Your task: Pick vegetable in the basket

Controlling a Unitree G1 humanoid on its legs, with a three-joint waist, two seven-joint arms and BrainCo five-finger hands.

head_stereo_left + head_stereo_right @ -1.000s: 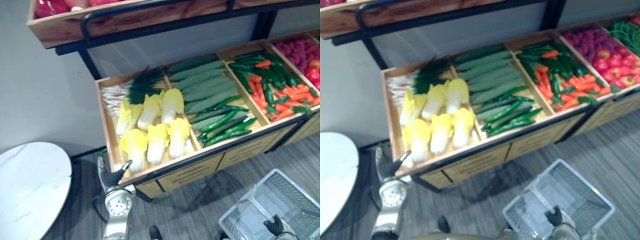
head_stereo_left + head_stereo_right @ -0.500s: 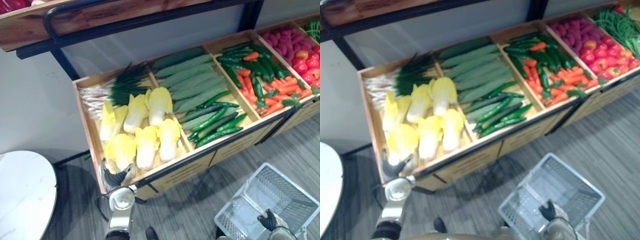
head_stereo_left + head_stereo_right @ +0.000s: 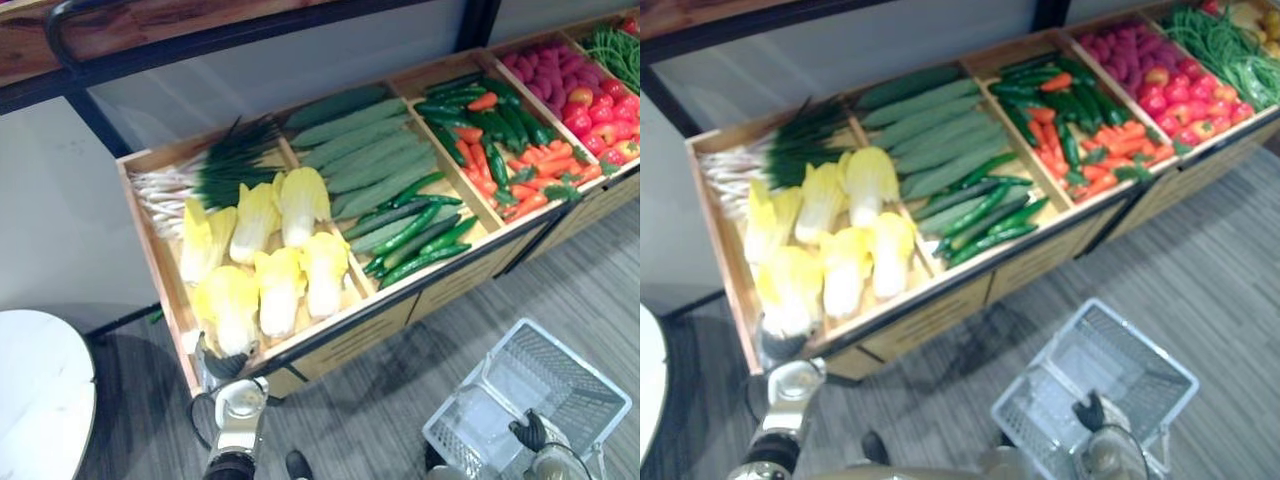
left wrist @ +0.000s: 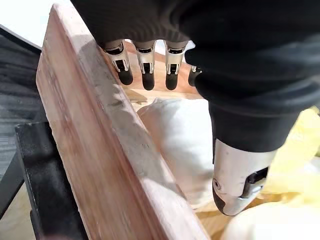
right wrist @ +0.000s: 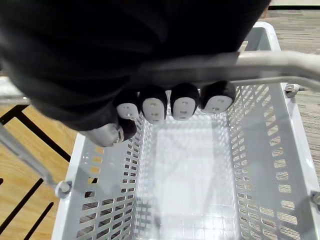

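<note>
white basket, right hand gripping its handle

Pale yellow and white are shown by the cabbages at the left end of the light wooden crate, and dull green by the cucumbers beside them. The basket is seen in translucent white with a slotted pattern, over a grey wood-grained floor.

You are seeing the cabbages lying in the leftmost compartment of the shelf, the scallions behind them; the cucumbers are lying in the next compartment rightward; the basket is hanging before the shelf, at the right; the table is standing at the left.
</note>
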